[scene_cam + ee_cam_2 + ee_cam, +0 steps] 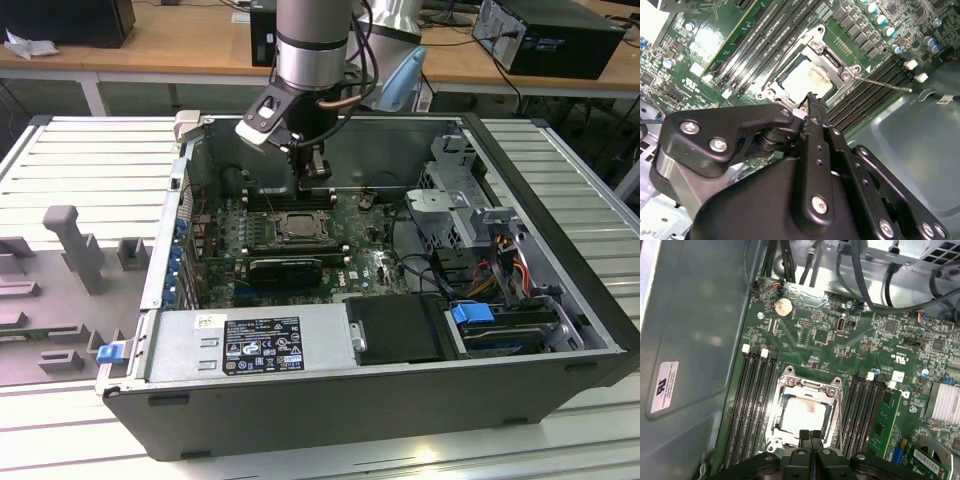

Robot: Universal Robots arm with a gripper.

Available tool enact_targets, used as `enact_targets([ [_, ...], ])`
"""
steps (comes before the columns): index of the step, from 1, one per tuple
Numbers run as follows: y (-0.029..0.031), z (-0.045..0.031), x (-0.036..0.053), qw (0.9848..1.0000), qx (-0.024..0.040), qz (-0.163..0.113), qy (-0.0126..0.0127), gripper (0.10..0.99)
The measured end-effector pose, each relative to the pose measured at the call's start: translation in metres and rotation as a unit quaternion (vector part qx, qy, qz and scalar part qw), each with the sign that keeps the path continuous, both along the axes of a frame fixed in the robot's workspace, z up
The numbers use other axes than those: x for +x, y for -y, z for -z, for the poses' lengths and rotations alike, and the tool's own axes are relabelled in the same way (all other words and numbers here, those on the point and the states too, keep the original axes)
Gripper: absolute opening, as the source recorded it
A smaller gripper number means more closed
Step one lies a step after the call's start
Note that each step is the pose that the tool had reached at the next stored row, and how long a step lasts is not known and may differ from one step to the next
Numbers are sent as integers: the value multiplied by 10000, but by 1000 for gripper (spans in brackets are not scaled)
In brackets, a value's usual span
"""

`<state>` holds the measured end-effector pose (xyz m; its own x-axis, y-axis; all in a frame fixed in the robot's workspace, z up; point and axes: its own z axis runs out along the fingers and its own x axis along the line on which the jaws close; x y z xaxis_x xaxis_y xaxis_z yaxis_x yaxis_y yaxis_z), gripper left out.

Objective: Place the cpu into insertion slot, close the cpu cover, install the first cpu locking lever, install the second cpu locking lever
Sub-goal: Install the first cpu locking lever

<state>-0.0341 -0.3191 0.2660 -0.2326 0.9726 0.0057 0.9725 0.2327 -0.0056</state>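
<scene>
Fingers (803, 437) pressed together, the gripper (810, 434) in the first wrist view sits by the cpu cover (807, 386), which frames the pale cpu (802, 415). The second wrist view shows a thin lever (885, 83) jutting sideways. In the exterior view the gripper hangs seemingly just above the insertion slot (298, 228).

Here's the arm (312, 45): a brushed silver cylinder ringed by a dark band, running down into a black wrist. A pale grey camera box (262, 120) sits on its side, and a copper-coloured cable (345, 100) loops past the wrist. On to the claw (812, 99) in the second wrist view: matte black link plates with rounded edges, studded with silver cross-head screws (718, 145), and small holes run down the narrow finger. In the first wrist view, two slim black fingertips (803, 435), square-ended.
</scene>
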Motion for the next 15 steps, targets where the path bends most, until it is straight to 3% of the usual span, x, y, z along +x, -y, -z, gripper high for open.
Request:
enact_targets([
  [15,0,0,-1,9984,0,-562,1,106],
])
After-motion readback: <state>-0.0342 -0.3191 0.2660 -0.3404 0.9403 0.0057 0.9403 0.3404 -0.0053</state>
